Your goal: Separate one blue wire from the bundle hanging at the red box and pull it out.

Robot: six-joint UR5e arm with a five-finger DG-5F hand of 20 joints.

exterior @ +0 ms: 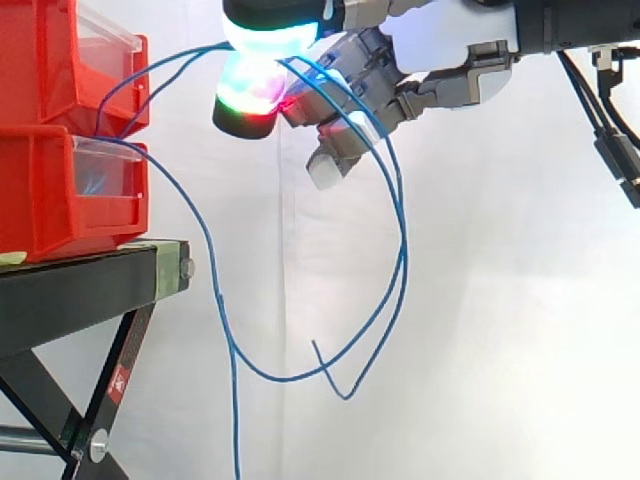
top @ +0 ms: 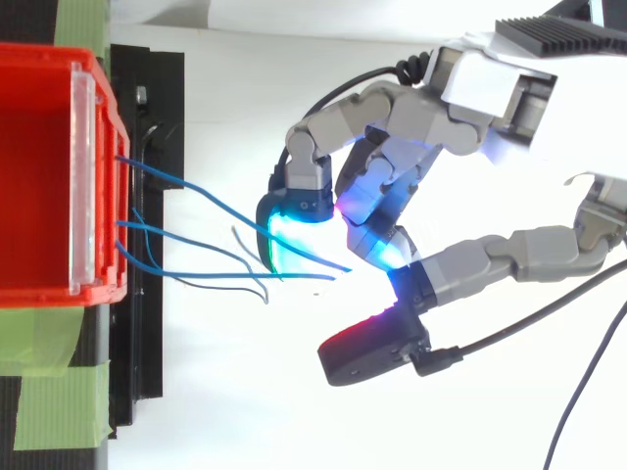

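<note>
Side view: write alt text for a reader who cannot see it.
A robot hand, fingers curled and pads glowing, grips blue wires that run from stacked red bins at the left and hang below it in long loops. The bins sit on a black stand before a white curtain.

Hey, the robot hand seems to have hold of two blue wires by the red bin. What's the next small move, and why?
Probably draw the robot hand slowly away from the red bin. Its curled fingers seem to pinch two blue wires, which run back into the bin, with slack loops hanging below.
</note>
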